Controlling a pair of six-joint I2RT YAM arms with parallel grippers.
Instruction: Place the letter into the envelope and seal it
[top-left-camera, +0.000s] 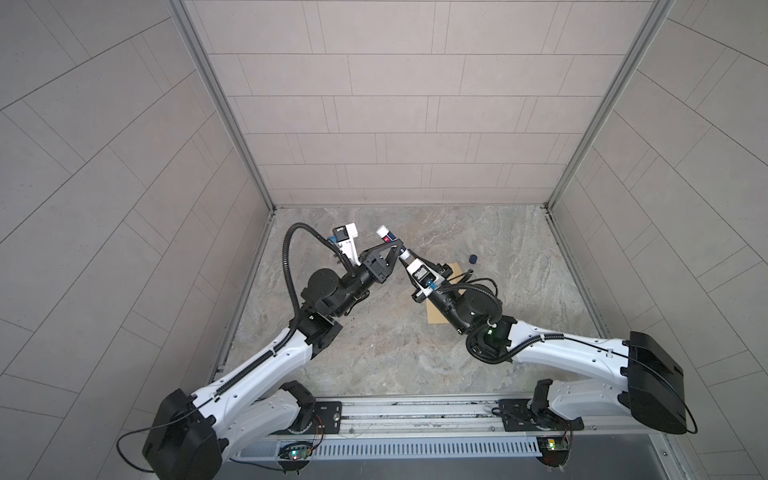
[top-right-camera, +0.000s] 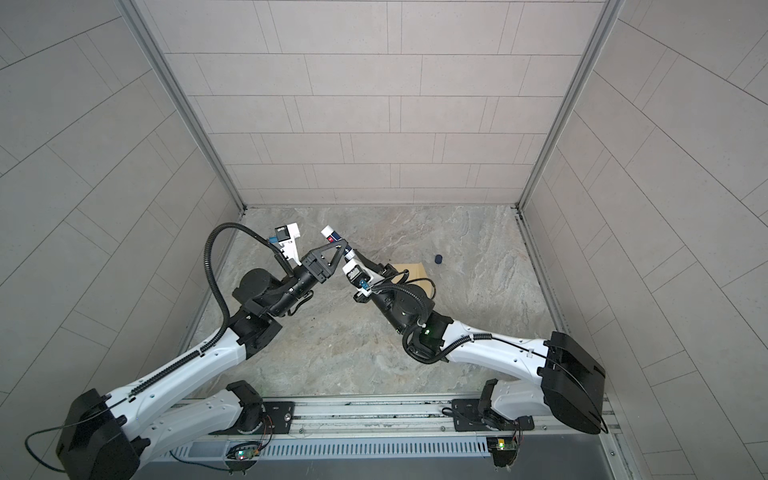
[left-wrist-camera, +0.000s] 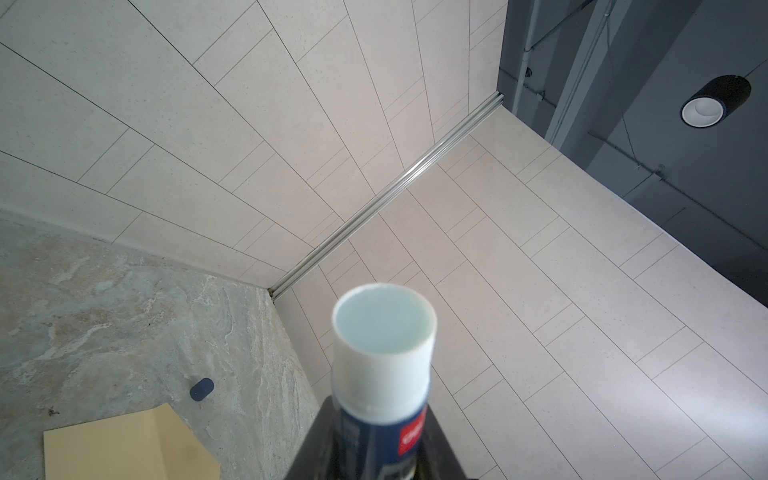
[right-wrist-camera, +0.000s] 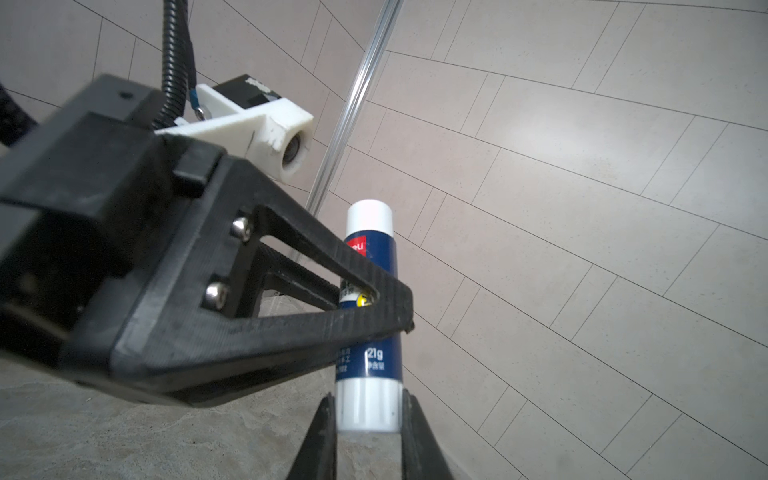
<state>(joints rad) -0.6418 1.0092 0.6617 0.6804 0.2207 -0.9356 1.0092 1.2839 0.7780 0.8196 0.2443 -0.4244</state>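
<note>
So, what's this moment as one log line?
left gripper: holds glue stick mid-body | right gripper: grips its white base | cap: on | envelope: on table

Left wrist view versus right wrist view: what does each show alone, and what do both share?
Left wrist only: the end face of the glue stick's white cap, the small dark blue object on the table, a corner of the envelope. Right wrist only: the left arm's wrist camera, and the right gripper at the stick's white base. Both: the glue stick held in the left gripper, the table, tiled walls.
</note>
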